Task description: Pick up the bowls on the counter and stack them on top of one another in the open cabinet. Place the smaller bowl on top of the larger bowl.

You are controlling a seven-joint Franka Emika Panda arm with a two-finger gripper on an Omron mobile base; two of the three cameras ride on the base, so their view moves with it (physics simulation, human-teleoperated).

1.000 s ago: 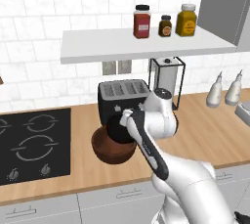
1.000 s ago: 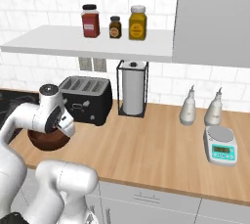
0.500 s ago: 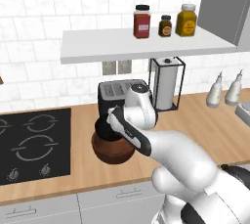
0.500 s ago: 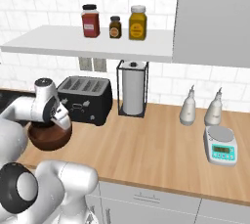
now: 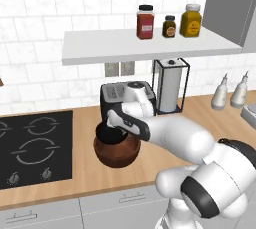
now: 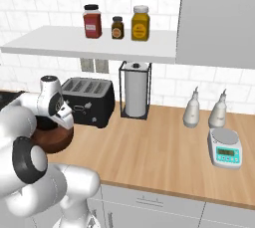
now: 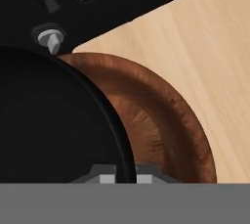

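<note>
The larger bowl, deep and reddish-brown, stands on the counter in front of a black toaster. The smaller bowl, glossy black, sits in its mouth, tilted toward the toaster side. My gripper is shut on the black bowl's rim. In the hand view that rim runs between the fingertips, with the smaller bowl on the left and the larger bowl's inner wall on the right. From the right, the larger bowl shows under my gripper. The open cabinet's white shelf hangs above.
Three jars stand on the shelf toward its right end; its left half is bare. A paper-towel holder stands right of the toaster. A hob lies to the left. Two bottles and a scale sit far right.
My hand has lowered the black bowl from above the brown bowl into its mouth. The brown bowl has stayed in place.
</note>
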